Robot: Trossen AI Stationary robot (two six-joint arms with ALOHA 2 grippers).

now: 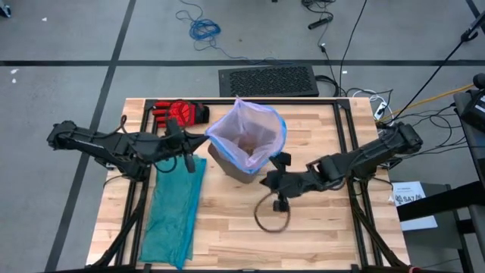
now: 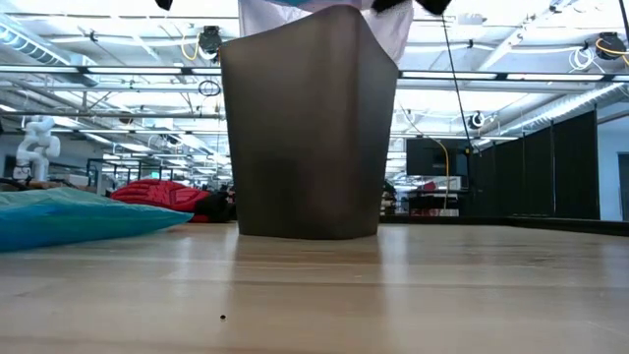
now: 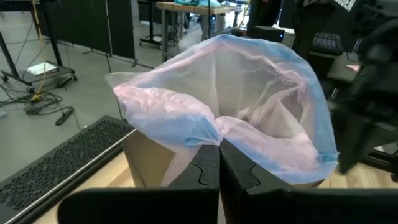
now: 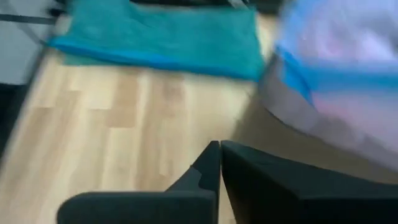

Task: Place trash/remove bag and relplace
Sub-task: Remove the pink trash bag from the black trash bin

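Found the bag (image 1: pixel 246 133) seated in the grey bin (image 2: pixel 305 128) mid-counter (image 1: pixel 318 235), with brown trash (image 1: pixel 247 144) seemingly at its bottom, the left jaws clenched on its rim and the right jaws clenched on nothing just beside the bin's other side. Judged the lift best done slowly and straight up, with a second pinch on the opposite rim to avoid tearing or spilling
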